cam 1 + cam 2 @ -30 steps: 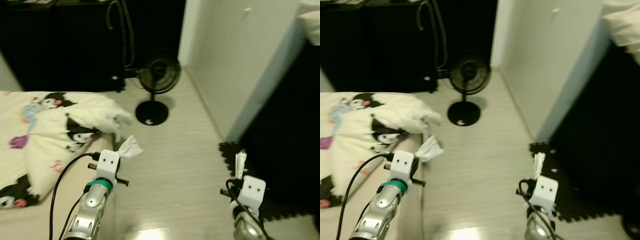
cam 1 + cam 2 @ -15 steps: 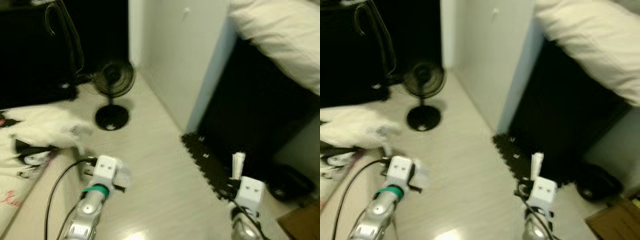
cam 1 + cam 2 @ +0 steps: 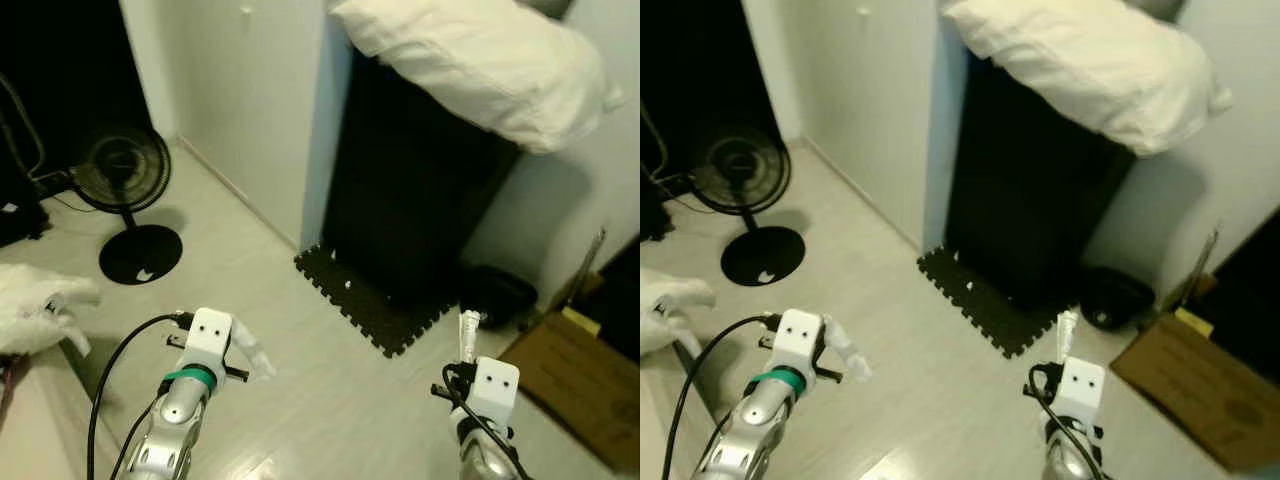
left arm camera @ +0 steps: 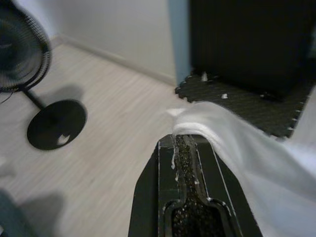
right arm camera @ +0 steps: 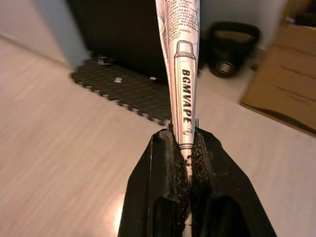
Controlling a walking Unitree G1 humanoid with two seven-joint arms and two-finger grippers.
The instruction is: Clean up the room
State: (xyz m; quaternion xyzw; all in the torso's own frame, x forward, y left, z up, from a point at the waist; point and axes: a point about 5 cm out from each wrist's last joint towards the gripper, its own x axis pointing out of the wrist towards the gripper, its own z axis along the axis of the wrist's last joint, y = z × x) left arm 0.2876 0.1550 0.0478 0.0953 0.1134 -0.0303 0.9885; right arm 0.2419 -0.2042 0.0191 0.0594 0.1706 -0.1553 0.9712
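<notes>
The left gripper (image 4: 183, 148) is closed on a white tissue (image 4: 237, 148), which drapes out from between the fingertips and hangs to one side above the pale wood floor (image 3: 300, 340). The right gripper (image 5: 183, 143) is clamped shut on a flattened white wrapper (image 5: 180, 64) that stands straight up from its fingertips. The right wrist view makes out print on the wrapper, "BGMVAPE" and a drawn pen shape, which the head views show as a thin white strip. The head views take in a black fan (image 3: 122, 175) on its round base, a black foam mat (image 3: 375, 305), a dark cabinet (image 3: 420, 190) topped by a white pillow (image 3: 470, 60), and a cardboard box (image 3: 575, 375).
</notes>
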